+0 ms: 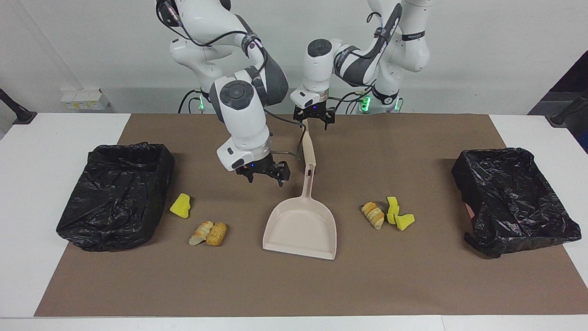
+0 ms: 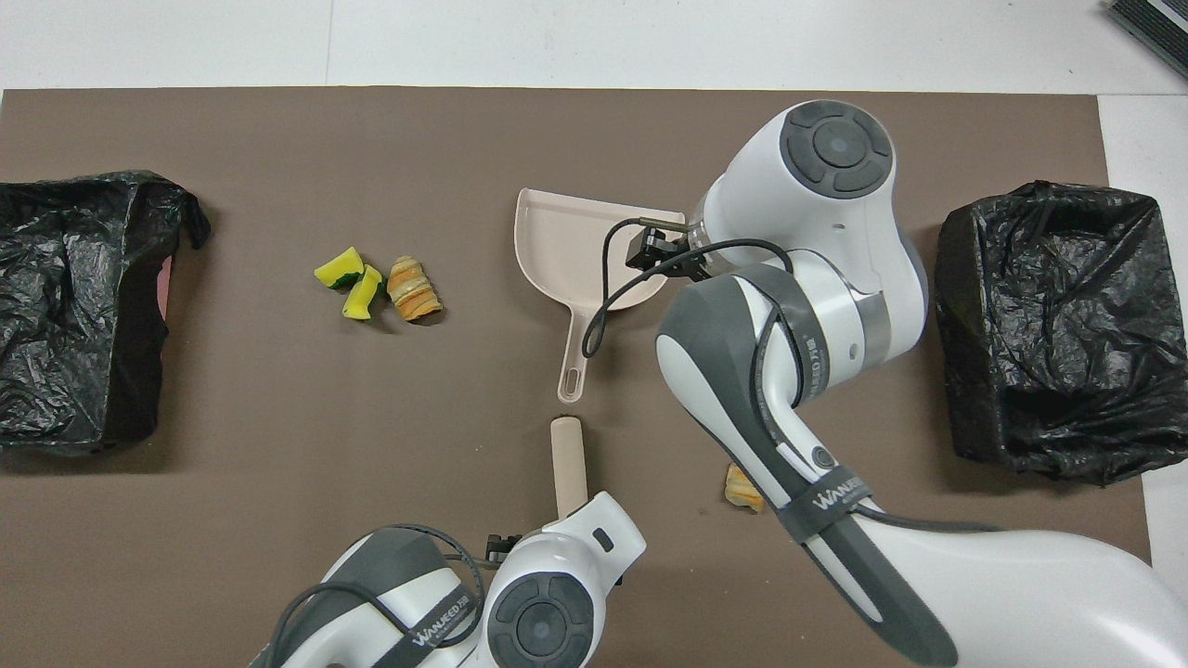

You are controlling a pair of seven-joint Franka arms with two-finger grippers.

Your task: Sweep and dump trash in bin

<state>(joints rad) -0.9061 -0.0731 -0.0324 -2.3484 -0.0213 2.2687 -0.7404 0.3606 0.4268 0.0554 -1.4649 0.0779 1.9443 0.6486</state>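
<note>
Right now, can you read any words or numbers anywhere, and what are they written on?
"WANUEED" (last letters unsure): on a dark band around the right arm, overhead view.
"WANUEED" again: on a dark band around the left arm, overhead view.
Small print on a dark band high on the left arm, facing view: too small to read.
Dustpan, brush and the two black bin bags: no writing seen.
</note>
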